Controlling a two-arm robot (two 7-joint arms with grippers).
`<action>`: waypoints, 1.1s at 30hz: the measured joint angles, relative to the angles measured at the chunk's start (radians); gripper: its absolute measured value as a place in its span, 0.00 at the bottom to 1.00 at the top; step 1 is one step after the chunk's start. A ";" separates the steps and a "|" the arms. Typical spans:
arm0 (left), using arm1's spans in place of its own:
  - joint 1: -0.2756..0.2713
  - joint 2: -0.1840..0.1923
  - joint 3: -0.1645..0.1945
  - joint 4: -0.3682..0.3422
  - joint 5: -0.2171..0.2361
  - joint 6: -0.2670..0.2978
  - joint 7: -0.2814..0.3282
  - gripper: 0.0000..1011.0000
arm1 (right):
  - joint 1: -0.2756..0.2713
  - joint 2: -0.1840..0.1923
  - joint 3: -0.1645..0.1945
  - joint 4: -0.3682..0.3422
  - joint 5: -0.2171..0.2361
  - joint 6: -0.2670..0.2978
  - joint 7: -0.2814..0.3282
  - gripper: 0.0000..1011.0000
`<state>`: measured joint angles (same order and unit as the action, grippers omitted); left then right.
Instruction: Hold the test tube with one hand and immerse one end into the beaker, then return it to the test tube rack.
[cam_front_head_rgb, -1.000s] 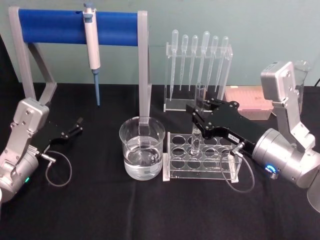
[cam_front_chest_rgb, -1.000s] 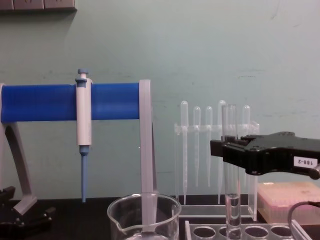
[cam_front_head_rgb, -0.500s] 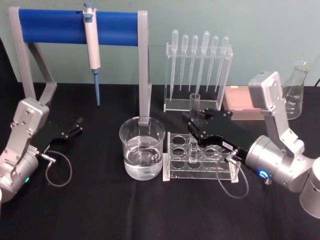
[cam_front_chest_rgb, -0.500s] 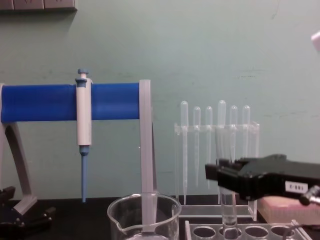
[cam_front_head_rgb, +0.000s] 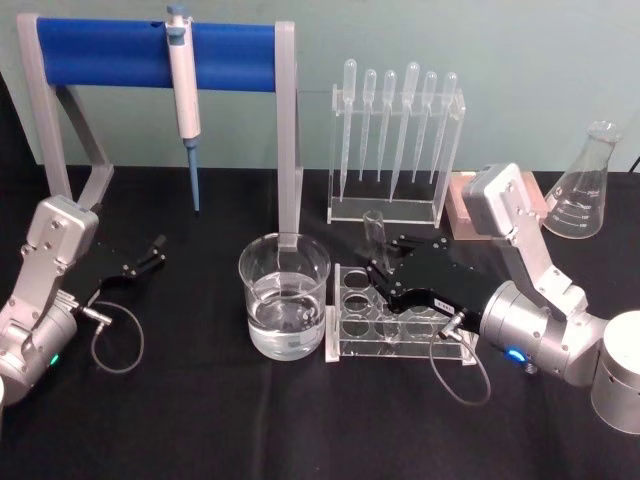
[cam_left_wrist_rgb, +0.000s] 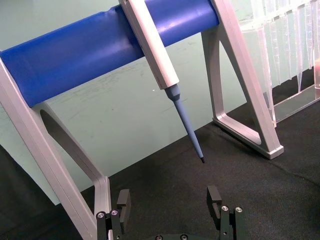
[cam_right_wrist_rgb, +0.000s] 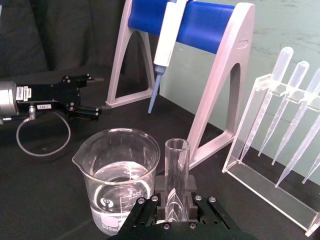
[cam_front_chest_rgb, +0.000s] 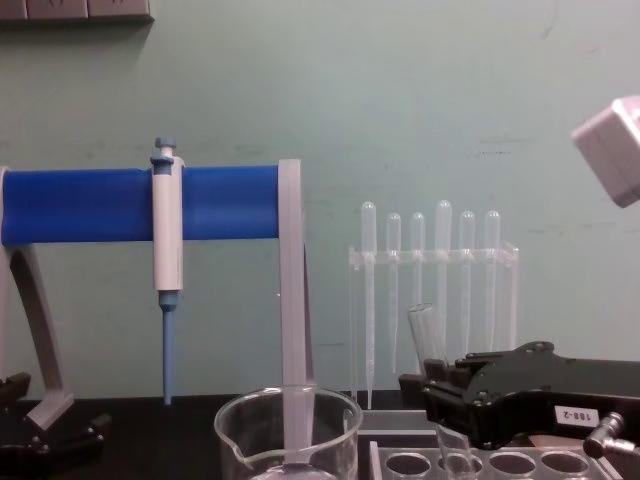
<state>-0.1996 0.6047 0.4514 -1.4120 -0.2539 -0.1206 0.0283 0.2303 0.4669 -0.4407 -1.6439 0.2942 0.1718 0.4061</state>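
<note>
The stand (cam_front_head_rgb: 288, 120) with its blue bar stood at the back of the black table (cam_front_head_rgb: 200, 420), with the pipettor (cam_front_head_rgb: 183, 90) hanging from the bar. In front of it was the beaker (cam_front_head_rgb: 284, 296), partly filled with clear liquid, and just beside the beaker stood the rack (cam_front_head_rgb: 400, 330) with round holes. The right gripper (cam_front_head_rgb: 385, 272) was low over the rack, its jaws closed on the tube (cam_front_head_rgb: 377, 236), which was tilted with its open rim toward the beaker and its bottom end down in the rack. The left gripper (cam_front_head_rgb: 158, 250) rested on the table at the left, jaws apart and holding nothing.
</note>
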 joint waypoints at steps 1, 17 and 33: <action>0.000 0.000 0.000 0.000 0.000 0.000 0.000 0.99 | 0.002 0.000 -0.001 0.000 -0.003 0.002 0.001 0.22; 0.000 0.000 0.000 0.000 0.000 0.000 0.000 0.99 | -0.086 0.045 0.046 -0.101 -0.012 0.056 -0.011 0.71; 0.000 0.000 0.000 0.000 0.000 0.000 0.000 0.99 | -0.227 0.028 0.253 -0.104 -0.015 -0.043 -0.192 0.99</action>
<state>-0.1995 0.6047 0.4514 -1.4120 -0.2539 -0.1205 0.0283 0.0032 0.4951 -0.1876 -1.7480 0.2789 0.1292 0.2146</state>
